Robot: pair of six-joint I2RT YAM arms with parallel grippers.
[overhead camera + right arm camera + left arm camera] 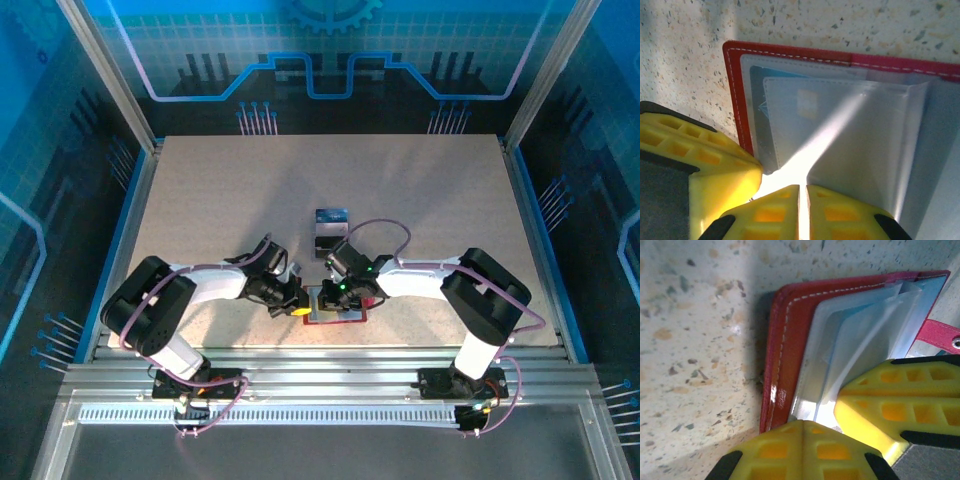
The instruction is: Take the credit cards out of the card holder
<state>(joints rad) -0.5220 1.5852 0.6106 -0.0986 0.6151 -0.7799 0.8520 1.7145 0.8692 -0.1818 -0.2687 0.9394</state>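
Showing both arms reaching inward to the card holder (345,319), which lies open on the desk (220,200) near the front edge, between the two arm bases.

Top view: the L gripper (300,311) sits at the holder's left edge and the R gripper (340,296) over its middle, the two heads almost meeting. A box-like object with blue, grey and black parts stands on the bare desk just beyond the holder.

L wrist view: the red cover (780,365) w/ pale stitching is spread flat on the desk. The pale pocket leaves (855,335) are stacked on its inner face, and a red tab (940,335) w/ a metal snap sticks out at right. The L jaws are clenched. Their yellow fingers (800,450) are pressed together at the holder's near edge, and the leaves run into the pinch.

R wrist view: a teal card (771,80) sits inside one pocket, seen through the translucent leaf, and a pale chip-like square shows on a card in the leaf above it. The R jaws are drawn nearly together w/ only a thin bright slit between the fingers (850,215). One pale leaf is raised off the stack and its lower edge runs down into that slit, but the R jaws have not yet closed on that leaf.
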